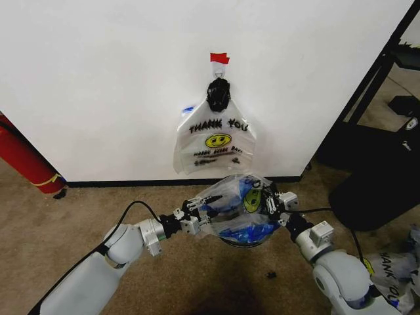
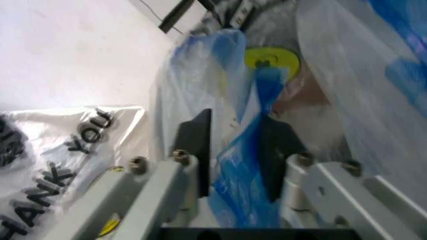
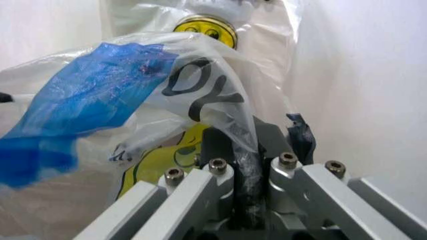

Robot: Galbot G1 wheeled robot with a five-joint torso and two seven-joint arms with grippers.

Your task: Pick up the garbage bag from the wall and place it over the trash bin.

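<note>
White wall [image 1: 98,79] and brown carpet frame the work; more identical bags [image 1: 214,141] hang from a hook under a red tape strip [image 1: 220,58]. The right arm holds the garbage bag [image 1: 236,210] while the left closes on it, low above the trash bin [image 1: 239,241], presumably to keep its mouth open for the rim. The left claw [image 1: 195,222] is closing on one blue-tinted edge, the right claw [image 1: 274,202] clamps the opposite edge. The bag's long axis runs side to side between the claws, parallel to the wall.
</note>
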